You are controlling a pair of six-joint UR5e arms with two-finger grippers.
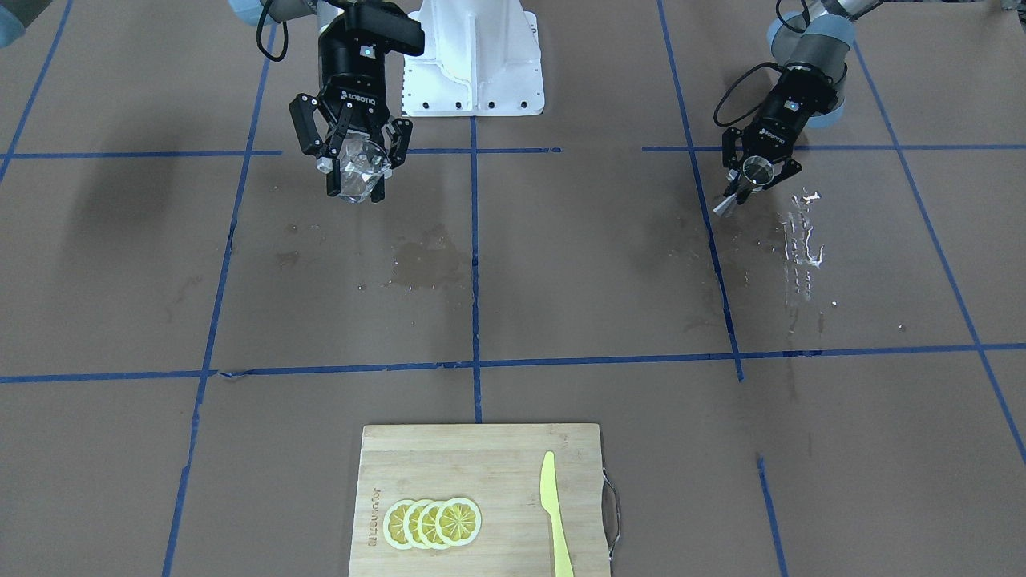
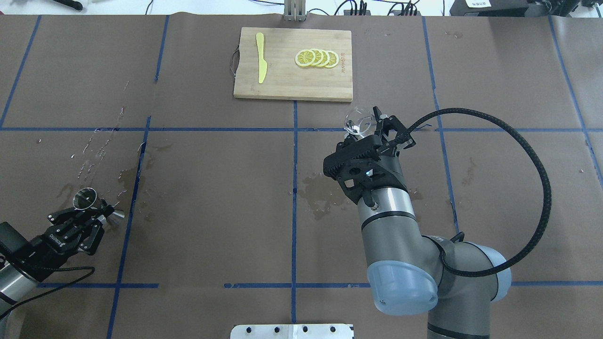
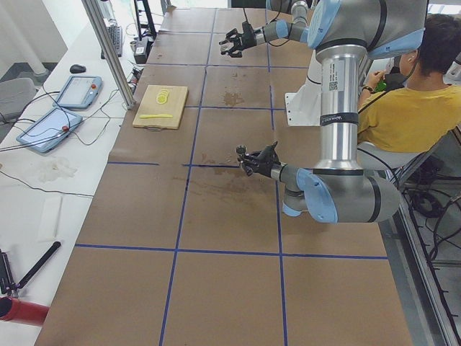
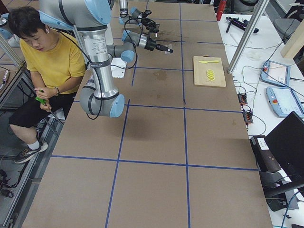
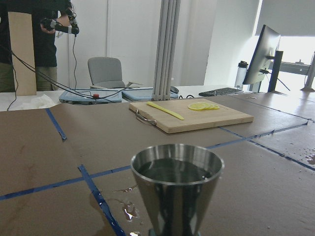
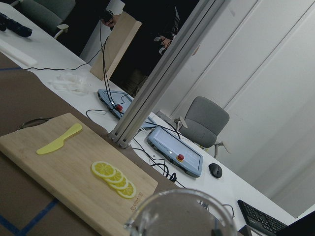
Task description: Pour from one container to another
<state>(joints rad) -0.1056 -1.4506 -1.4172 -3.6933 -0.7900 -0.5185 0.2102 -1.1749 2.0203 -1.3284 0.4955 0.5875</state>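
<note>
Steel jigger (image 5: 177, 187), dark liquid inside, clamped in left jaws at worktop (image 2: 212, 188) eight o'clock. Clear glass (image 2: 358, 123) gripped by right jaws, just off centre toward one o'clock. Cutting board (image 2: 292, 84), lemon slices (image 2: 316, 58), yellow knife (image 2: 260, 63) at twelve.

A robotics lab; a long table (image 1: 601, 264) papered brown and gridded with blue tape (image 1: 474, 240) fills the front-facing view, a white robot base (image 1: 473, 56) at its top centre; in the left side view an industrial arm (image 3: 338, 108) stands at right, and teach pendants (image 3: 78, 91) with trailing cables lie at upper left beside an aluminium post (image 3: 108, 50); the left wrist view shows an office chair (image 5: 105, 72), monitor (image 5: 266, 49) and keyboard (image 5: 221, 91) in its background.
</note>
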